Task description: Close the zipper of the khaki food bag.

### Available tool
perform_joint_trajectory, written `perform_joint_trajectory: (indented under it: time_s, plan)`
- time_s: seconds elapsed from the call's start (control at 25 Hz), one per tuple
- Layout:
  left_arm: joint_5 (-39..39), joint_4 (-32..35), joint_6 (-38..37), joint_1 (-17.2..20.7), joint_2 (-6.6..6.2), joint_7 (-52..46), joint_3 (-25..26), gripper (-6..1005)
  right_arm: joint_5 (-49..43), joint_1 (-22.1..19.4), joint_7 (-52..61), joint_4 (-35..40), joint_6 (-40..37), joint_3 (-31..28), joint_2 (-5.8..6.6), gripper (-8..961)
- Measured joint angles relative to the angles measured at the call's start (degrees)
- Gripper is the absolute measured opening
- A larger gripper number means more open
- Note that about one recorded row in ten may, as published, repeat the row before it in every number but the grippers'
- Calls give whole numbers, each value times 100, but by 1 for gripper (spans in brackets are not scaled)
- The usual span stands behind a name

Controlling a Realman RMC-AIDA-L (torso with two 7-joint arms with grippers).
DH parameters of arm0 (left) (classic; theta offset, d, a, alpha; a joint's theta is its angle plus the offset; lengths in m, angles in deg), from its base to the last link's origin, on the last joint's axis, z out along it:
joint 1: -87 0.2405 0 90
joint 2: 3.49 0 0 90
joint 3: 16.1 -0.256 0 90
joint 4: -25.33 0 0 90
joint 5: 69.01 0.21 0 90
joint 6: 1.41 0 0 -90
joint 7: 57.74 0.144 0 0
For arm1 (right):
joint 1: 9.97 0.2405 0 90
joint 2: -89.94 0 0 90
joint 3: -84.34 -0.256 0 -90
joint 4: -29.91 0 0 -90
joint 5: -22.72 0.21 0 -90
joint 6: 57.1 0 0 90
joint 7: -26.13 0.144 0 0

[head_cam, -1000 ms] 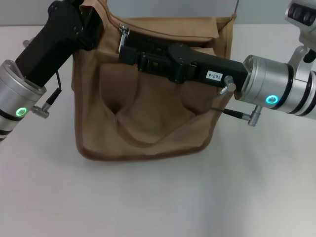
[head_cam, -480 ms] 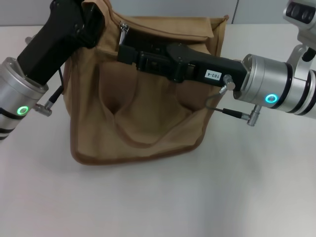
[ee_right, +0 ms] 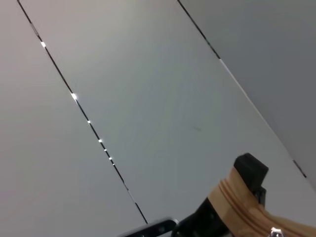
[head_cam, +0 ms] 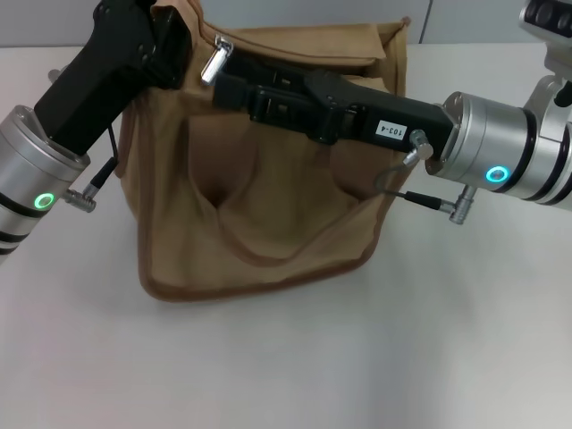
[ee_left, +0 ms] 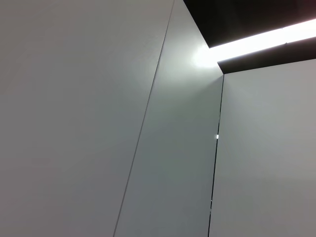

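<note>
The khaki food bag (head_cam: 268, 223) stands mid-table in the head view, its top panel facing away and its strap handle hanging down the front. My right gripper (head_cam: 223, 79) reaches leftward across the bag's top and is part open beside the zipper's silver pull tab (head_cam: 213, 62), near the left end. The zipper track is hidden under that arm. My left gripper (head_cam: 170, 40) is shut on the bag's top left corner. The right wrist view shows a fold of the bag's tan edge (ee_right: 242, 207) beside a black finger (ee_right: 251, 168). The left wrist view shows only wall and ceiling.
The white table (head_cam: 357, 357) spreads around the bag. My right arm's cable and plug (head_cam: 438, 204) hang beside the bag's right edge. My left arm's plug (head_cam: 85, 198) sits left of the bag.
The right gripper has hardly moved, but the pull tab now sticks out at an angle. The bag's top has been pulled up and its body has shifted on the table.
</note>
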Motion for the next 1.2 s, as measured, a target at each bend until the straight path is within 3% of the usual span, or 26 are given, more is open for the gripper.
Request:
perform_joint_trajectory:
  time_s: [1.12, 1.2]
  plan:
    - [7, -17, -12, 24, 0, 10, 8, 6, 194, -24, 18, -45, 336, 61, 0, 613]
    - [6, -19, -13, 24, 0, 10, 8, 6, 194, -25, 19, -46, 346, 61, 0, 513]
